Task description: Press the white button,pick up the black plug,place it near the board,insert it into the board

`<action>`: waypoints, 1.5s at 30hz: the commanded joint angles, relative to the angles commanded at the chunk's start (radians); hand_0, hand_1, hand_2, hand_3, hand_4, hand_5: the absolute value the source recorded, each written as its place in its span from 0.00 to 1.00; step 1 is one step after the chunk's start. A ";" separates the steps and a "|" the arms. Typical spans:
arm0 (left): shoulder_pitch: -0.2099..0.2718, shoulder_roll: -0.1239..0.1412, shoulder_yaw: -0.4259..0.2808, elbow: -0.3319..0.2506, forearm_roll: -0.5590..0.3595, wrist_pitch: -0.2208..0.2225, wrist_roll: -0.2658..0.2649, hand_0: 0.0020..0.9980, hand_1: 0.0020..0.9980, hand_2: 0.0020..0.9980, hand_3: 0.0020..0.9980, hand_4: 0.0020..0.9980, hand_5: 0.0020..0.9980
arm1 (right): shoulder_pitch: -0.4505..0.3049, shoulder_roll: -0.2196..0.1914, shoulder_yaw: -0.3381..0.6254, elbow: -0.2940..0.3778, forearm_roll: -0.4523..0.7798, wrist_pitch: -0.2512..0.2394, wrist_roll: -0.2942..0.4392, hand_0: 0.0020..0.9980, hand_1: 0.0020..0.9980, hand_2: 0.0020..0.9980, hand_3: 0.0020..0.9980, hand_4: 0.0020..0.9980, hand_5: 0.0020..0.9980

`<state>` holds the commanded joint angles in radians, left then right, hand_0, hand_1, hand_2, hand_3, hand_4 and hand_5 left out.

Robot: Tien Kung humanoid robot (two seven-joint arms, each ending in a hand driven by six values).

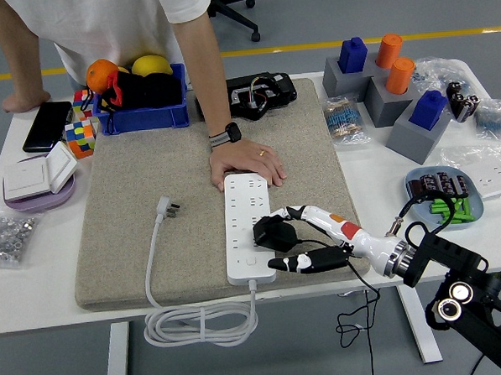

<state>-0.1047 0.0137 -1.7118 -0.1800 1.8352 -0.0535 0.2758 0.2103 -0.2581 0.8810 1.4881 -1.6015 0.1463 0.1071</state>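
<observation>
head view shows the robot's right five-fingered hand (299, 239) with fingers spread beside the chunky black plug (270, 231), touching it but seemingly not gripping. the plug sits on the long white power strip board (250, 229), on its right edge, near the white button (251, 260). a person's hand (245, 163) steadies the strip's far end. this looks like the insertion step; next, probably press the plug squarely down until seated.

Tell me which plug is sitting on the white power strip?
The black plug, beside the robot hand. The white plug lies apart on the grey mat, left of the strip.
</observation>
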 joint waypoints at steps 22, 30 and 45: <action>0.000 0.005 0.002 0.000 0.006 -0.002 0.002 0.48 0.50 0.50 0.59 0.58 0.25 | 0.029 0.002 -0.047 0.002 0.013 -0.004 0.003 0.93 0.85 0.79 0.75 0.88 0.65; 0.003 0.006 0.000 0.000 0.008 -0.002 0.002 0.48 0.50 0.50 0.59 0.58 0.25 | 0.039 0.001 -0.067 0.007 0.016 -0.003 0.004 0.93 0.84 0.79 0.75 0.88 0.65; 0.001 0.003 0.002 0.000 0.000 -0.002 0.002 0.49 0.50 0.50 0.59 0.58 0.25 | 0.079 0.012 -0.116 0.016 0.024 0.000 -0.001 0.92 0.82 0.77 0.74 0.88 0.64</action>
<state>-0.1034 0.0170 -1.7095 -0.1800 1.8356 -0.0552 0.2777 0.2890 -0.2457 0.7650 1.5046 -1.5772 0.1463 0.1059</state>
